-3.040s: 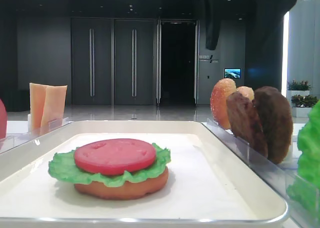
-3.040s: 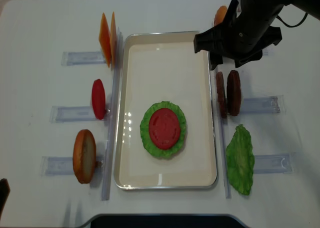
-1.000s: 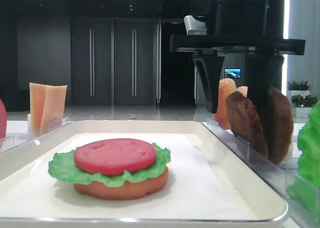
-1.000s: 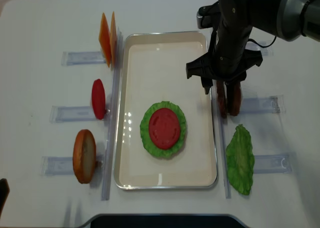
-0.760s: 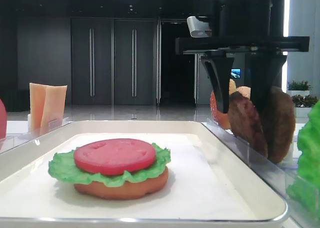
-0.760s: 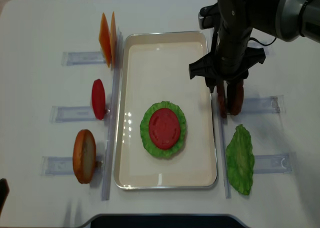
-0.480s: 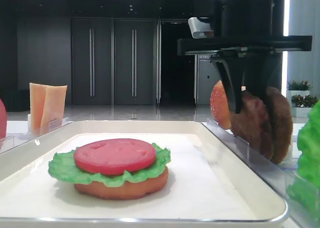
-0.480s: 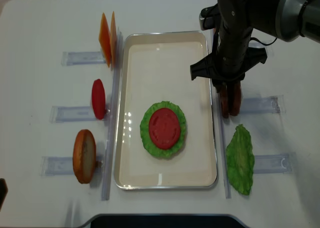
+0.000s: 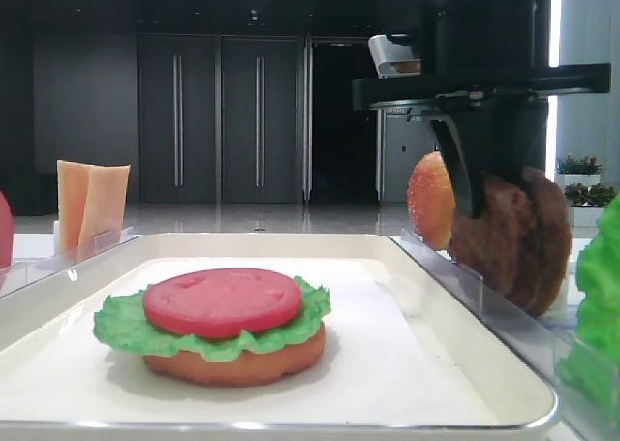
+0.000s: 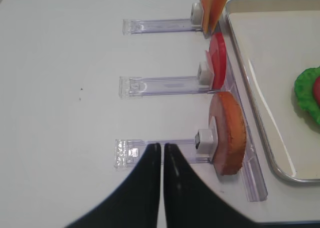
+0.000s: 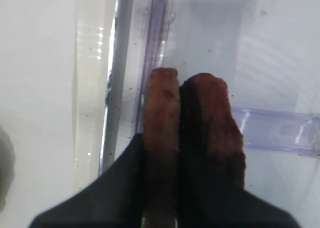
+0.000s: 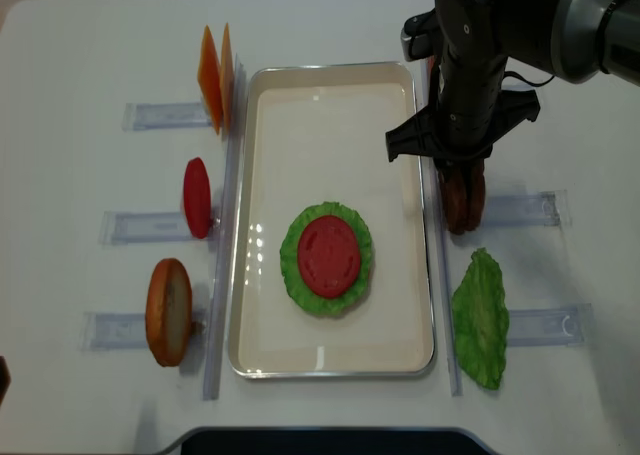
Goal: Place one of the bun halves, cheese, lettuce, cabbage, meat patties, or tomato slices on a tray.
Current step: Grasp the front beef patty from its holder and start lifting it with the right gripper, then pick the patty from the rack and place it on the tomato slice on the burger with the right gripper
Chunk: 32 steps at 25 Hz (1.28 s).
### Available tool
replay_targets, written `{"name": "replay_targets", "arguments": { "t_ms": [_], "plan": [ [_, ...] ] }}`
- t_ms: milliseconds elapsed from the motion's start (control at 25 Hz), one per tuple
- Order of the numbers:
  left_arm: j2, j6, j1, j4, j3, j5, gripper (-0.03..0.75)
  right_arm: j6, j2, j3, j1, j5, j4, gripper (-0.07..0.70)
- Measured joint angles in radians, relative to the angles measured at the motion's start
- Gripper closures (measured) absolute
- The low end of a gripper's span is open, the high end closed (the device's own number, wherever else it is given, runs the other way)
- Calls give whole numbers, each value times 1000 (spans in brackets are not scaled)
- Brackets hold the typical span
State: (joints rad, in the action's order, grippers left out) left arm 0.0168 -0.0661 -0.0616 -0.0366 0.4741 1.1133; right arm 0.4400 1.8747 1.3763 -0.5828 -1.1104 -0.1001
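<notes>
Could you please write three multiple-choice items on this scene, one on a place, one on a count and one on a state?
1. Where does the lettuce outside the tray lie?
A. right of the tray
B. left of the tray
C. on the cheese

2. How many meat patties stand in the rack?
A. one
B. two
C. four

3. How is the right gripper?
A. open above the tray
B. closed on a bun
C. closed on one patty

Answers:
1. A: the overhead view shows the loose leaf beside the tray's right rim.
2. B: the right wrist view shows two discs edge-on.
3. C: its fingers grip only the left patty.
</notes>
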Motion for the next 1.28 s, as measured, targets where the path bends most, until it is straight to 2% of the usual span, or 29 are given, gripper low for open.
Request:
{"name": "replay_targets", "arguments": {
  "t_ms": [640, 880, 1080, 1280],
  "plan": [
    [0, 0, 0, 0, 0, 0, 715, -1, -156, 0, 0, -78, 45, 485],
    [0, 0, 0, 0, 0, 0, 715, -2, -227, 0, 0, -85, 87, 485],
    [0, 0, 0, 0, 0, 0, 715, -6, -265, 0, 0, -54, 143, 485],
    [0, 0, 0, 0, 0, 0, 715, -45, -295, -60, 0, 45, 278, 485]
  ]
}}
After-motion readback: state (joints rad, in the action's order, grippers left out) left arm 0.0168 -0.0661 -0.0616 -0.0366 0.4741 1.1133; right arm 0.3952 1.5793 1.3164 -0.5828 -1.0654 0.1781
